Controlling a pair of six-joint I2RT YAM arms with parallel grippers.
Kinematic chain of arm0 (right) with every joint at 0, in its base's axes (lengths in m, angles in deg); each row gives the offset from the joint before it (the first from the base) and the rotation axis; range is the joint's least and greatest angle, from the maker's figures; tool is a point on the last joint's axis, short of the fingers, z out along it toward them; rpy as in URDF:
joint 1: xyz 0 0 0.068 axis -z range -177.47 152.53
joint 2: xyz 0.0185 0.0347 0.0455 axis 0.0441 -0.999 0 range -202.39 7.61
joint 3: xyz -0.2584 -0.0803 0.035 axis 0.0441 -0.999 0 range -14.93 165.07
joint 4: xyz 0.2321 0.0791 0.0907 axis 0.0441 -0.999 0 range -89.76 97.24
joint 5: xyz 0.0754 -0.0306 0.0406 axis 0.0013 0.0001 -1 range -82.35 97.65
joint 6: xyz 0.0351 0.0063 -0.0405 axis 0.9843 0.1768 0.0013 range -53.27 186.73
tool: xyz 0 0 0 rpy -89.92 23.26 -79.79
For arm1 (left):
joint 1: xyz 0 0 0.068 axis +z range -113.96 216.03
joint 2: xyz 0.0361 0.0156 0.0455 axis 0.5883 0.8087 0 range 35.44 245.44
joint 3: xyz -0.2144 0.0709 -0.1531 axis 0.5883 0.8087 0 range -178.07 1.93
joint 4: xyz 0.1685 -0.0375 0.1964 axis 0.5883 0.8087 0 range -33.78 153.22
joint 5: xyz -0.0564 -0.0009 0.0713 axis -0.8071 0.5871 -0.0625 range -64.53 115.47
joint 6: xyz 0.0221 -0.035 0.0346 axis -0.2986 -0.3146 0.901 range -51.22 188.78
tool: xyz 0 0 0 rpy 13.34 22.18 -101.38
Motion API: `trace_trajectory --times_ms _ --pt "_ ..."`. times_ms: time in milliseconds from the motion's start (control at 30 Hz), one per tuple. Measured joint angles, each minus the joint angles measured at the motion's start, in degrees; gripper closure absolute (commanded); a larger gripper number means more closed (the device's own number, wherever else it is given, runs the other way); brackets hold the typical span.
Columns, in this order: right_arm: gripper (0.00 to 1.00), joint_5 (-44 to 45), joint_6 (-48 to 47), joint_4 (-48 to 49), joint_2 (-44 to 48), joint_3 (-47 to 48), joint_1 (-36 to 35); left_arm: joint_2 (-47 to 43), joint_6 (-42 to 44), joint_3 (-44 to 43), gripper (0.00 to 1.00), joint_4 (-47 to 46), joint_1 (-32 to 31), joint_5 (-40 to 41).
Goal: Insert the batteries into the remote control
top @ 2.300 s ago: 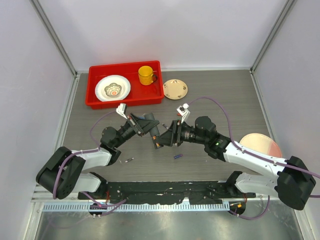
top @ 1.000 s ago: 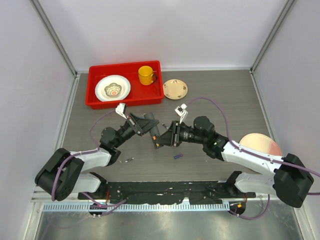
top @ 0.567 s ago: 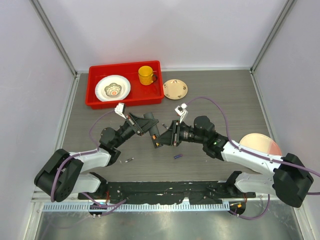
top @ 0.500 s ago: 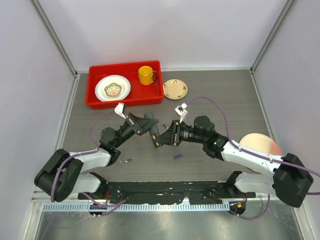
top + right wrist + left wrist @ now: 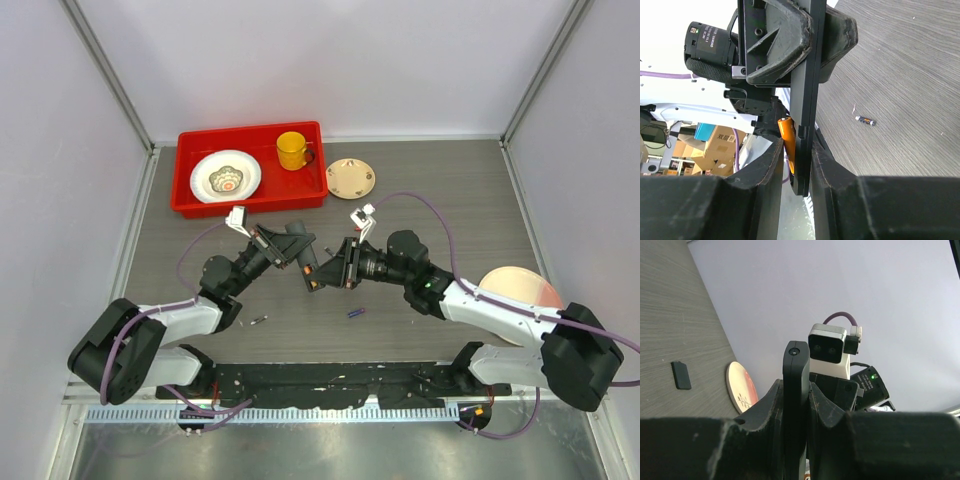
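The remote control [image 5: 311,268] is held in the air between both grippers. My left gripper [image 5: 298,252] is shut on it; in the left wrist view the remote [image 5: 796,390] stands edge-on between the fingers [image 5: 827,412]. My right gripper [image 5: 328,272] is shut on an orange battery [image 5: 787,136], pinching it against the remote [image 5: 807,75]. A purple battery [image 5: 355,313] and another small battery [image 5: 258,320] lie on the table; one battery also shows in the right wrist view [image 5: 865,120]. The small black back cover [image 5: 681,375] lies flat on the table.
A red tray [image 5: 190,205] at the back left holds a white plate [image 5: 228,175] and a yellow mug [image 5: 292,150]. A beige saucer [image 5: 351,178] lies beside it. A pink plate [image 5: 520,290] lies at the right, under my right arm.
Both grippers have stayed almost in place with the remote still between them. The batteries on the table have not moved.
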Motion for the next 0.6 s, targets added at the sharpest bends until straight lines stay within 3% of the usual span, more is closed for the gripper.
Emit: trace_trajectory --times_ms 133,600 --pt "0.99 0.2 0.0 0.5 -0.4 0.0 0.1 0.0 0.0 0.0 1.00 0.0 -0.2 1.2" --pt "0.99 -0.4 0.0 1.0 -2.7 0.3 0.1 -0.6 1.5 0.7 1.00 1.7 -0.2 3.0"
